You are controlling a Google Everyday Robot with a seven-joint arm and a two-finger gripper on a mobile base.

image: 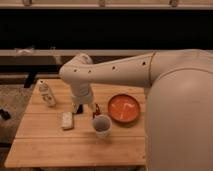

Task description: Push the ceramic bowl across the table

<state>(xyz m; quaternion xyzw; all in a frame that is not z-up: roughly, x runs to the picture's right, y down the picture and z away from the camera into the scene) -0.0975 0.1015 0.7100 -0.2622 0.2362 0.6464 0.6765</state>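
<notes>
On the table (60,150), a whitish bottle (47,93) stands toward 9 o'clock, with a pale packet (67,120) at its 5 o'clock. The gripper (85,108) hangs low over the planks near mid-table; it is partly open. A translucent cup (101,125) sits upright at its 5 o'clock, contents unclear. The ceramic bowl (124,108) lies at the gripper's 3 o'clock, near but apart: round, no long axis, mouth upward, only pale gleams inside
</notes>
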